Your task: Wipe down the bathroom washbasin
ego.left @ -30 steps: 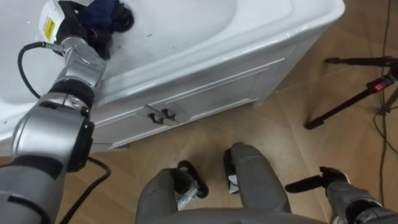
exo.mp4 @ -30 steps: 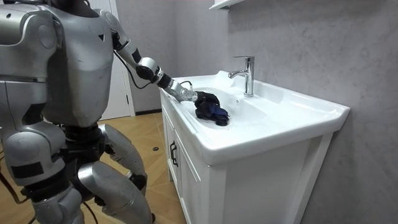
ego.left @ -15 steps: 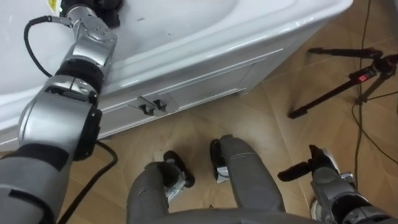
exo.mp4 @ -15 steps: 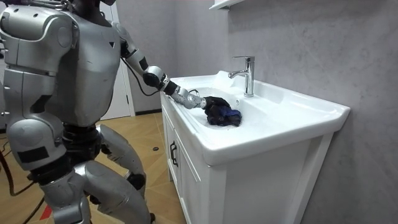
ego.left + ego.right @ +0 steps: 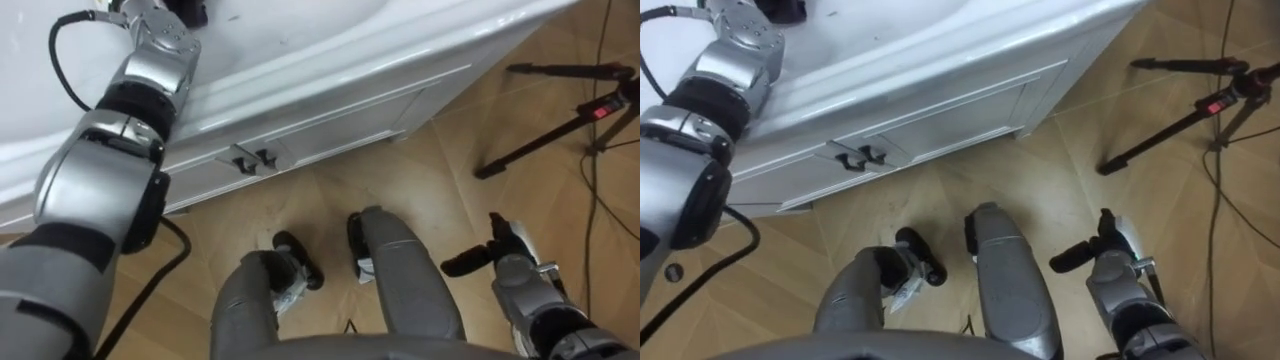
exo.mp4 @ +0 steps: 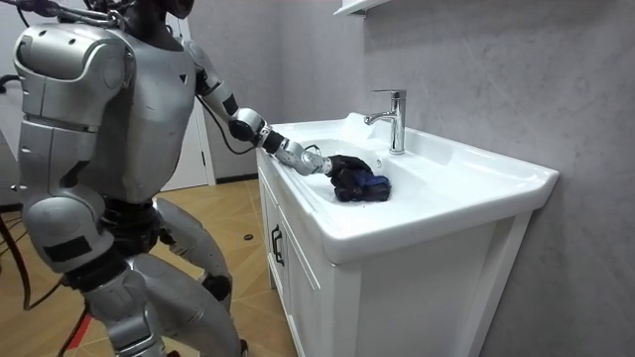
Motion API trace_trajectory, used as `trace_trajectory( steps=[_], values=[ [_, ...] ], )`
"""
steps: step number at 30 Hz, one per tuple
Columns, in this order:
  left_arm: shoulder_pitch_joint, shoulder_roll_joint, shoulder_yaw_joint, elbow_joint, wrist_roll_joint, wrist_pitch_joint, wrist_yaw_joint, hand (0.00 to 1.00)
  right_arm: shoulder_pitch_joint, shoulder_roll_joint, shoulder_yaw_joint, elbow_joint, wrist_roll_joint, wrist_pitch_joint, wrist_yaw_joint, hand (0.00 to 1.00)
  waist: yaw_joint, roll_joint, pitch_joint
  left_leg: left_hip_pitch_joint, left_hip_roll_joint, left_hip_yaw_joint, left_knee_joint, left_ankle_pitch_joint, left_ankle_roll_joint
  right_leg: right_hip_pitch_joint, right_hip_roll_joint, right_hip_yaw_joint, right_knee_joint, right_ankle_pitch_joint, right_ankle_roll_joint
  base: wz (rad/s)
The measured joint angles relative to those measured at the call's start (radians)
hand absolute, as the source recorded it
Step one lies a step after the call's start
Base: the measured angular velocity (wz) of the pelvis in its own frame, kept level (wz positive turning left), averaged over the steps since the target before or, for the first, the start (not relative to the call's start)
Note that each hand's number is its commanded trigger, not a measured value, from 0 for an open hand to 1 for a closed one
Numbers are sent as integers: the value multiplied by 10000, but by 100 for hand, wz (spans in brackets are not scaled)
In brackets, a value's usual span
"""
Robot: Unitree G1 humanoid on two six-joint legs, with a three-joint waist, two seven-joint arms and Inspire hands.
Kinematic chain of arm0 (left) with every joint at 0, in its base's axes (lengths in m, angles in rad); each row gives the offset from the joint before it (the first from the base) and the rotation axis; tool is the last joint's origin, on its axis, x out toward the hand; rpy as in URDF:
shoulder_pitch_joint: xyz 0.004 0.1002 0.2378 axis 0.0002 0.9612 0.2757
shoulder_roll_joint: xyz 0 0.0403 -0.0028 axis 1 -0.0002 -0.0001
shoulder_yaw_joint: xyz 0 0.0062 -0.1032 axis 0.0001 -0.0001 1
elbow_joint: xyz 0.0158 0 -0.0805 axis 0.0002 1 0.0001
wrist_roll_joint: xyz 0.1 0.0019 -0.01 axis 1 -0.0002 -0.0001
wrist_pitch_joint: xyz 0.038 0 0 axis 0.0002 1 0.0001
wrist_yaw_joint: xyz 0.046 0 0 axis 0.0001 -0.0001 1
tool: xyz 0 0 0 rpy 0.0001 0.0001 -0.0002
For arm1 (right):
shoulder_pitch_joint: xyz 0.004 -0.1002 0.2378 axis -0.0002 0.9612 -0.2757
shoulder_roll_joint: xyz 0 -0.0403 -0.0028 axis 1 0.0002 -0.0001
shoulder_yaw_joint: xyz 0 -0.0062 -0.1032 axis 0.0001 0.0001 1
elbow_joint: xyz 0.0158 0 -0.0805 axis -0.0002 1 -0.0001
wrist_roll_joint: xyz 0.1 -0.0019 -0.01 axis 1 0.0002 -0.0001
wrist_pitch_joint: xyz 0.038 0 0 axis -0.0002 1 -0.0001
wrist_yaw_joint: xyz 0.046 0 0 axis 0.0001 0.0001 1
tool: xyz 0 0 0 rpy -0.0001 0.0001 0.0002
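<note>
The robot is standing on the wooden floor [image 5: 430,190] close against the front of a white vanity cabinet [image 6: 337,297], knees bending a little in the room view, with the cabinet sitting at its 12 o'clock. Its left arm is lying out straight over the near rim and into the white basin [image 6: 451,188], and the left hand [image 6: 320,165] is resting against a bunched dark blue cloth [image 6: 359,181] on the basin's inner slope. The hand is touching the near end of the cloth, but whether it is gripping the cloth or just pressing on it I cannot tell. In the room view a chrome faucet [image 6: 394,119] is standing upright at about 1 o'clock from the cloth, on the back ledge beside the grey wall [image 6: 496,69], apart from the cloth. In the left eye view the arm is running from 7 o'clock up to 11 o'clock, where it is crossing the basin rim. Two small dark handles [image 5: 250,158] are sitting side by side on the cabinet doors just below the rim. The right hand [image 5: 505,262] is hanging low at 4 o'clock, beside the robot's thigh, well apart from the cabinet, loosely spread and holding nothing. A black tripod [image 5: 560,125] is standing on the floor at 2 o'clock.
</note>
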Motion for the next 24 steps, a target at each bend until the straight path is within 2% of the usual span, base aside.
trace_trajectory(
  steps=[8, 10, 16, 21, 24],
  values=[
    [61, -353, -696, -793, -8, -320, -54, 100, -23, -42, -4, -479, 96, -444, 17, 0, -175, 70, 13, 51, -90, -35, -52, -6, 47, 84, -38, 18, -10, -107, 91, 3],
    [90, -372, -888, -1004, 1, -373, -190, 100, 51, -60, -3, -703, 111, -474, 17, 0, -179, 71, 15, 54, -98, -35, -54, -7, 47, 96, -56, 4, -7, -127, 91, 2],
    [60, -401, -1554, -1334, 54, -694, -549, 100, 271, -246, 291, -989, 340, -983, 13, 0, -210, 68, 18, 52, -70, -42, -48, -49, 49, 182, -130, -196, -50, -166, 55, 5],
    [61, -580, -1660, -1596, 290, -796, -761, 100, 427, -458, 310, -984, 344, -1001, 219, 0, -207, 66, 18, 46, -68, -48, -6, -119, 80, 220, -167, -248, -58, -206, 90, 3],
    [65, -628, -1715, -1686, 336, -892, -869, 100, 431, -448, 312, -982, 407, -1016, 362, 0, -208, 66, 18, 43, -64, -20, 17, -144, 101, 228, -185, -252, -57, -215, 106, 0]
  ],
)
